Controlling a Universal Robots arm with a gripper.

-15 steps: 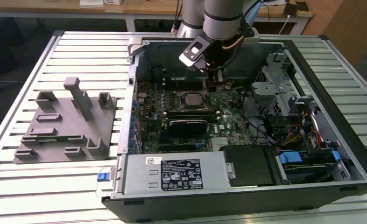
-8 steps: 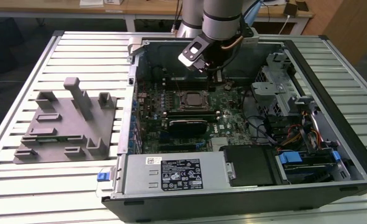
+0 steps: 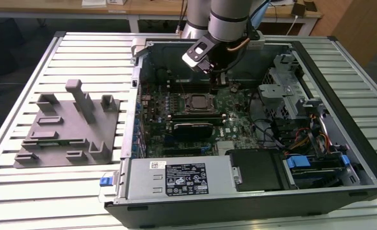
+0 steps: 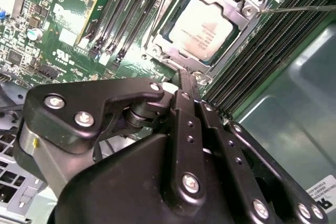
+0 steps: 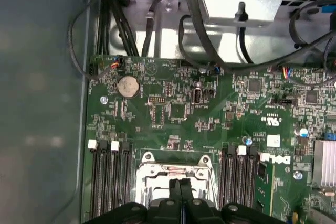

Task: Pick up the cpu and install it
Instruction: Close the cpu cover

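The cpu [image 4: 202, 24] lies flat inside the metal socket frame [image 4: 247, 11] on the green motherboard [image 4: 68, 19], silvery top facing up. In the second wrist view it sits square within the frame, with rows of black memory slots [image 4: 121, 14] on one side of it and more slots [image 4: 273, 40] on the other.

The claw [image 4: 185, 74] is clenched. Its two thin black fingers [image 4: 181, 108] are pressed together, with nothing between them. The tip hangs over the edge of the socket frame, just beside the cpu. Whether it touches the frame cannot be told. In the first wrist view the claw [image 5: 181, 183] shows the same closed seam over the socket frame [image 5: 176, 170]. Beyond it lie a round coin battery [image 5: 127, 86] and black cables [image 5: 194, 19] running up to a metal box.

In the exterior view the arm [image 3: 230, 19] reaches down into an open computer case [image 3: 342, 158] that lies on its side on a slatted metal desk [image 3: 22, 191]. The claw [image 3: 216, 85] hangs just above the socket frame [image 3: 198, 102] near the middle of the motherboard. A silver power supply [image 3: 175, 178] and a black block [image 3: 259, 168] sit along the near side of the case. On the exterior view's left, a grey moulded tray [image 3: 60, 139] with upright posts rests on the desk, well apart from the claw.
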